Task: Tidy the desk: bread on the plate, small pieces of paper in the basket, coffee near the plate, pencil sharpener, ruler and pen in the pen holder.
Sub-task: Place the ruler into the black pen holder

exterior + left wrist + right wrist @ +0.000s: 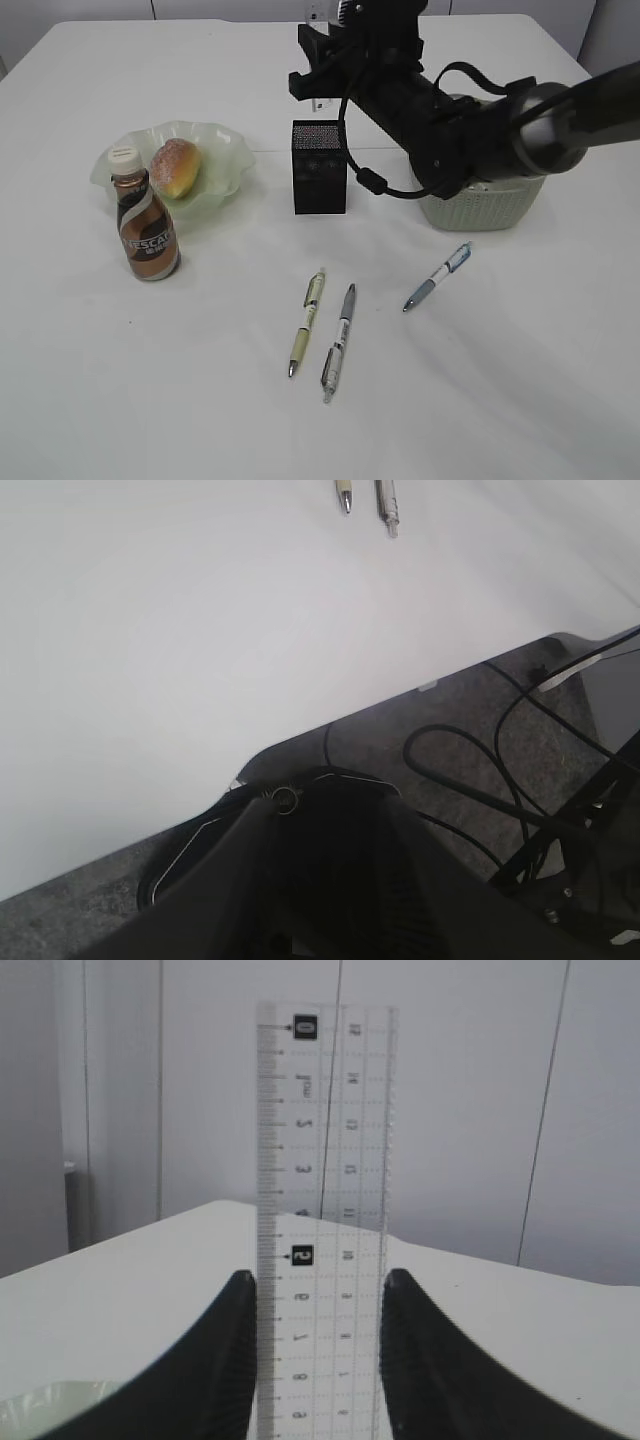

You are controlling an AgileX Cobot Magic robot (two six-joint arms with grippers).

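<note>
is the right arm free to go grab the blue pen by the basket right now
Probably not yet. The right gripper is shut on the clear ruler, above the black pen holder, so it would have to drop that first. The blue pen itself lies uncovered on the table, in front of the basket.

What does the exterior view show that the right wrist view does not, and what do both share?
Only the exterior view: the bread on the plate, the coffee beside it, the black pen holder, the basket partly behind the arm, and three pens lying on the table.

Only the right wrist view: the clear ruler's upper part with its markings, standing upright, clamped between the fingers of the right end effector.

Both: the white table and that end effector, raised above the pen holder.
</note>
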